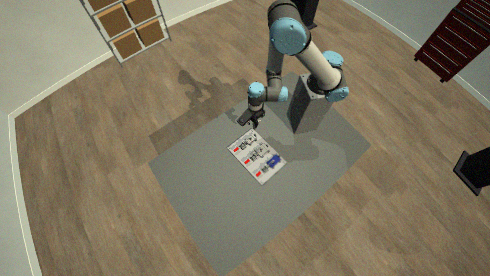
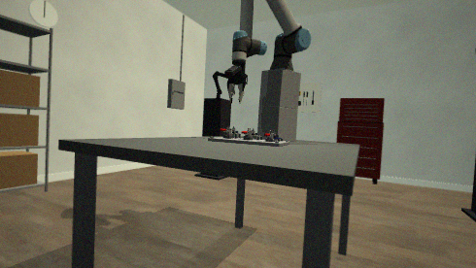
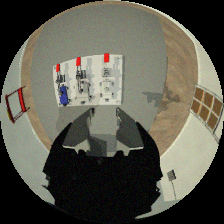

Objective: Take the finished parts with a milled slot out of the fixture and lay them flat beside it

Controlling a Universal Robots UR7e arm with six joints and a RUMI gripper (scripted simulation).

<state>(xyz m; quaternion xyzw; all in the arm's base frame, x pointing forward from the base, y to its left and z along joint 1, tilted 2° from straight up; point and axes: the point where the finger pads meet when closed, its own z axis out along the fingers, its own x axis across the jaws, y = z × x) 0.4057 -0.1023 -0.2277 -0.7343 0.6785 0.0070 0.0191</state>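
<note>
Gripper: your gripper [image 1: 254, 125] [image 2: 235, 100] [image 3: 105, 108] hangs above the counter, its 2 tapering fingers partly open, with nothing between them.
Outer finished part: the pale piece [image 1: 250, 139] [image 3: 106, 89], by your task the 1st to unload, sits in the fixture station nearest the gripper; its slot is too small to make out.
Middle finished part: the 2nd pale, blocky piece [image 1: 260, 149] [image 3: 83, 91] is in the station beside it.
Blue blank: matte and chunky [image 1: 274, 160] [image 2: 276, 139] [image 3: 63, 95], in the 3rd station, where you should leave it.
Fixture: a thin, off-white rectangular plate [image 1: 265, 181] [image 2: 248, 141] [image 3: 121, 67], with 3 red-tipped clamps in a row.
Progress: 0 of 2 parts laid out; both look to be in the fixture, so you have 2 pickups and 2 flat placements left.
Counter: smooth, dull grey top [image 1: 200, 190] [image 2: 194, 150] [image 3: 142, 40], square-edged, carrying the fixture.
Pedestal: a grey, straight-sided column [image 1: 305, 107] [image 2: 279, 102] under the arm's base, beyond the fixture in the exterior view.
</note>
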